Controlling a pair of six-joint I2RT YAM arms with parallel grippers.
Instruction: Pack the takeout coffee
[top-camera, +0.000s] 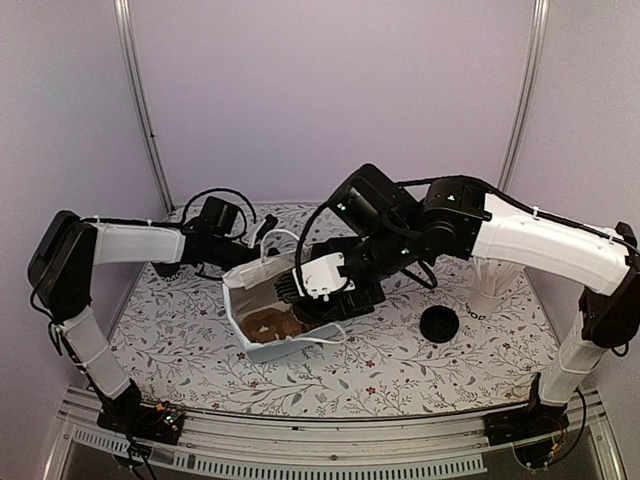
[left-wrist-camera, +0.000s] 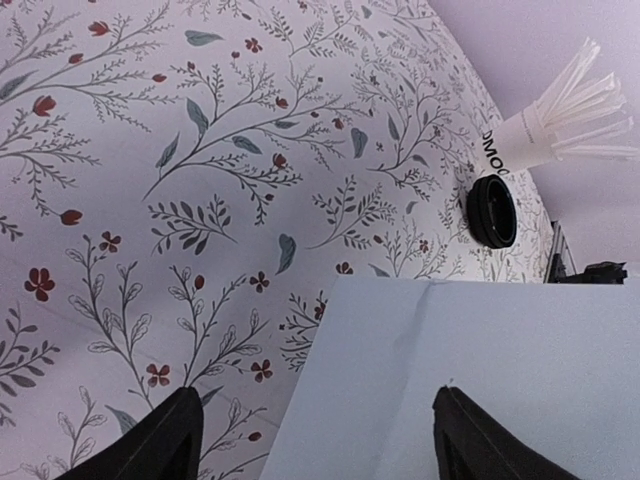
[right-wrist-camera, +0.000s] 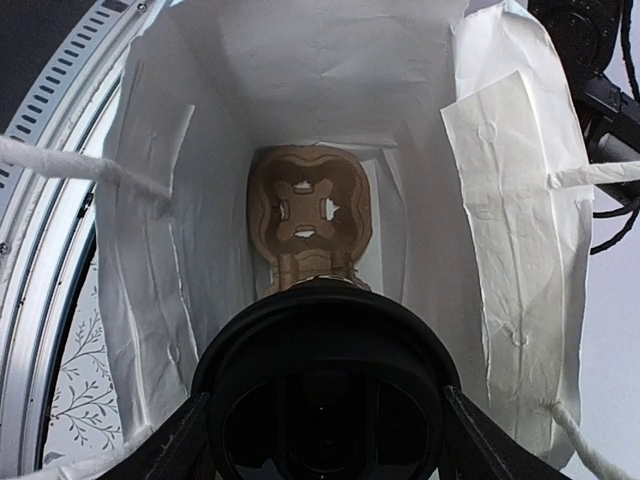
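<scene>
The right gripper (right-wrist-camera: 325, 425) clamps the cup (right-wrist-camera: 322, 345) at the mouth of the bag (right-wrist-camera: 510, 200), aimed at the carrier (right-wrist-camera: 310, 205) inside. The left gripper (left-wrist-camera: 320, 432), jaws apart, straddles the bag wall, apparently to steady it.

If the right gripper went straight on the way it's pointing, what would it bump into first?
Probably the brown cardboard carrier at the bottom of the paper bag. The right gripper points straight into the open bag, and the black cup it holds would likely touch first.
</scene>
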